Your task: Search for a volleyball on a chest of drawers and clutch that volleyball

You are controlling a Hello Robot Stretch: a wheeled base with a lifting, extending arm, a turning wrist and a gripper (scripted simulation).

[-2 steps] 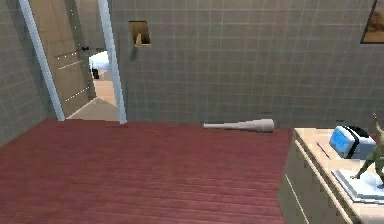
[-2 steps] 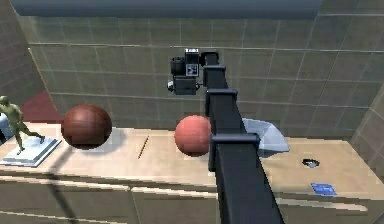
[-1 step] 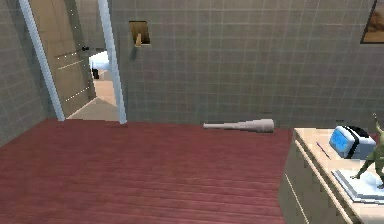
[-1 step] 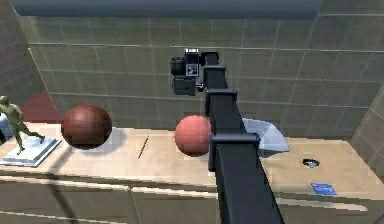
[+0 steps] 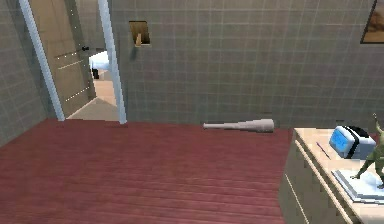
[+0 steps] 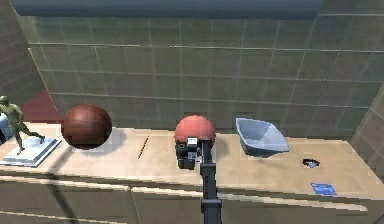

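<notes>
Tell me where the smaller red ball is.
Arm side view, mid chest top: the smaller red ball sits at the gripper, with the grey-blue bowl to its right.

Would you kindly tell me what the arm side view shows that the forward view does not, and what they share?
Arm side view: the gripper near a red ball, a larger brown ball, a thin stick and a grey-blue bowl. Forward view: an open doorway, a bat lying on the floor by the wall, and a silver-and-blue box. Both: the green statue on its white base, standing on the chest of drawers.
</notes>
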